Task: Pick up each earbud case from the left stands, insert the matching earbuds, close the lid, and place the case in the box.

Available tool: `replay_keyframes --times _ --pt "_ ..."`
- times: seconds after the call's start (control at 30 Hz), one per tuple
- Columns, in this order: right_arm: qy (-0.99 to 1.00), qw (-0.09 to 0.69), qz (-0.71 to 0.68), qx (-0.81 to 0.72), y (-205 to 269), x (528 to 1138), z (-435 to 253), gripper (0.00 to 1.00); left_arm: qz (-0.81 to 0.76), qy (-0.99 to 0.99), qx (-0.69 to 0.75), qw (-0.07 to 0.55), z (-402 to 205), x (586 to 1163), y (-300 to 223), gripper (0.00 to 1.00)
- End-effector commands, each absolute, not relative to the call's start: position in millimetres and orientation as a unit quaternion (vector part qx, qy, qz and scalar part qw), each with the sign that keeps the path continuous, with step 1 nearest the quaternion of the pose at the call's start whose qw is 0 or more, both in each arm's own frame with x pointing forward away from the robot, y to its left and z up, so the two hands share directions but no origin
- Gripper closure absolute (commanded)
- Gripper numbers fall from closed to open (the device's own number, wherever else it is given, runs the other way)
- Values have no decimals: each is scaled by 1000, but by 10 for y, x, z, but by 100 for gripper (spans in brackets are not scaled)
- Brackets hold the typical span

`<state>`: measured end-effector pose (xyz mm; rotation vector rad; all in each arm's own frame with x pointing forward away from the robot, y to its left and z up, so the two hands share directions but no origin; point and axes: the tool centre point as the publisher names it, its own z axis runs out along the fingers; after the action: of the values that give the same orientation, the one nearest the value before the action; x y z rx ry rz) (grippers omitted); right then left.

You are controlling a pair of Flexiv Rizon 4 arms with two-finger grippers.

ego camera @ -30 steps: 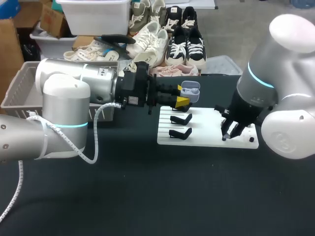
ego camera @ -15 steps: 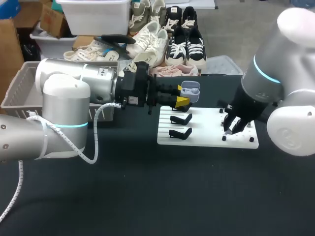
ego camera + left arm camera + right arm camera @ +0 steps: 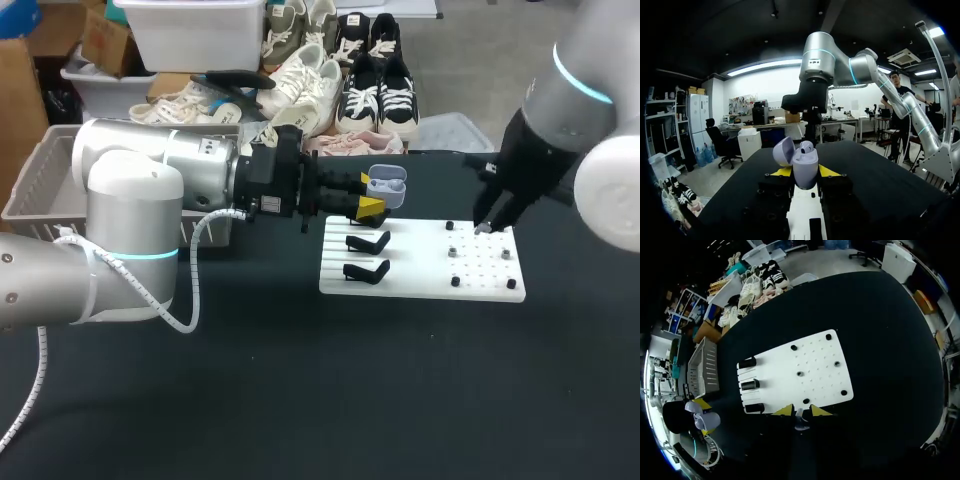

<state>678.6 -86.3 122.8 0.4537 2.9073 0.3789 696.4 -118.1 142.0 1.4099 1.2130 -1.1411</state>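
Observation:
My left gripper [image 3: 372, 204] is shut on a lavender earbud case [image 3: 386, 185] and holds it above the far left corner of the white board [image 3: 420, 275]. The lid [image 3: 784, 151] of the case [image 3: 805, 168] stands open, and one earbud [image 3: 807, 146] sits inside, just above the left gripper [image 3: 805, 173]. My right gripper [image 3: 486, 224] hangs over the board's far right part. Its yellow-tipped fingers pinch a small white earbud [image 3: 800, 418] in the right gripper [image 3: 801, 411]. From there the case [image 3: 710, 420] shows off to the side of the board [image 3: 810, 365].
Three empty black stands [image 3: 368, 242] [image 3: 366, 270] sit on the board's left side. Small black pegs [image 3: 455, 281] dot its right side. A grey basket [image 3: 38, 190] stands at the table's far left, behind my left arm.
My right arm has risen from the board's front right part with the earbud. The left arm and the case have kept still.

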Motion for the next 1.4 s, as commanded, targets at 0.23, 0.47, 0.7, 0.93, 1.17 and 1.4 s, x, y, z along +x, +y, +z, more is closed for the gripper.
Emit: replay_keyframes --times 0.23,0.47,0.7,0.93,1.17,1.4 --pt "987 72 126 74 -602 6671 2169 100 -464 493 573 462 1416 6966 -1181 100" --pt "991 81 102 9 -311 6661 2340 100 -464 493 573 462 1416 6966 -1181 100" --pt "991 95 87 -38 -24 6700 2391 100 -464 493 573 462 1416 6966 -1181 100" --pt "990 100 90 -47 62 6740 2399 100 -464 493 573 462 1416 6966 -1181 100" --pt "990 100 90 -47 62 6740 2399 100 -464 493 573 462 1416 6966 -1181 100" --pt "990 100 90 -47 62 6740 2399 100 -464 493 573 462 1416 6966 -1181 100"
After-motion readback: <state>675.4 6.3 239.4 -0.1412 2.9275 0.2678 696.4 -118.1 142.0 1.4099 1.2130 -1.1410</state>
